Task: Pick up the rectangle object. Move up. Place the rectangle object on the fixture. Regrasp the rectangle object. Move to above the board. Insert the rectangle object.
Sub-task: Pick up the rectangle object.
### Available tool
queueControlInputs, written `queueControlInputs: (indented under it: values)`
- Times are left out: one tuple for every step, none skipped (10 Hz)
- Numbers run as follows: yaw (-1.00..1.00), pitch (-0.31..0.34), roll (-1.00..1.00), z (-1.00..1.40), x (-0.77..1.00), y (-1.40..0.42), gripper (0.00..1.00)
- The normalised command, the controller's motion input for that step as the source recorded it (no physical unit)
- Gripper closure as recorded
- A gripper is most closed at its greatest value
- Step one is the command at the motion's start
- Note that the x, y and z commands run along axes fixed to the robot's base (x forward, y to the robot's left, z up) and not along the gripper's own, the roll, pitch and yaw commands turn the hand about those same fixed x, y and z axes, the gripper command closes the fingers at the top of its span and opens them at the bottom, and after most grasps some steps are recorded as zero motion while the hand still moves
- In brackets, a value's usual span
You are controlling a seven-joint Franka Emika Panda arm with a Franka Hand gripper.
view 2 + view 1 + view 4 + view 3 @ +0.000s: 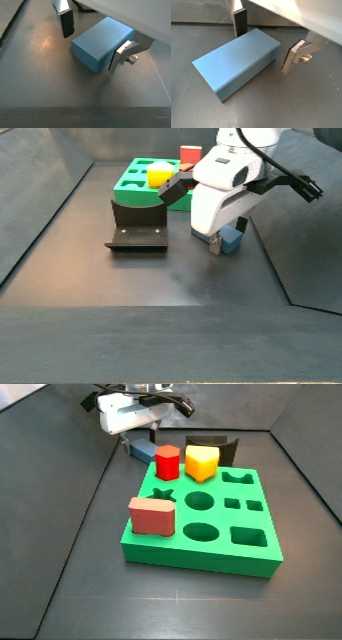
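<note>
The task had barely begun: the rectangle object [238, 62] lay flat on the floor [298, 107], off the board [214, 549] and toward a far corner near the wall. The gripper [93, 42] straddled it low, fingers [291, 59] apart on either side, not yet clamped. The fixture [138, 225] stood empty nearby, with bare floor around the block.

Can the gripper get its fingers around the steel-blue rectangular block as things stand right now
Probably yes. The gripper is open, its silver fingers straddling the steel-blue rectangular block lying on the dark floor, with nothing between pads and block.
</note>
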Motion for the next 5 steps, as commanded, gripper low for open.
queueControlInputs:
  values:
    - [0.0,0.0,-0.01,-0.32,0.16,0.06,0.0]
    - [0.0,0.0,-0.01,0.0,0.0,0.0,0.0]
    - [0.0,0.0,0.0,0.0,0.0,0.0,0.0]
    - [0.0,0.0,0.0,0.0,0.0,0.0,1.0]
    - [0.0,0.0,0.0,0.0,0.0,0.0,1.0]
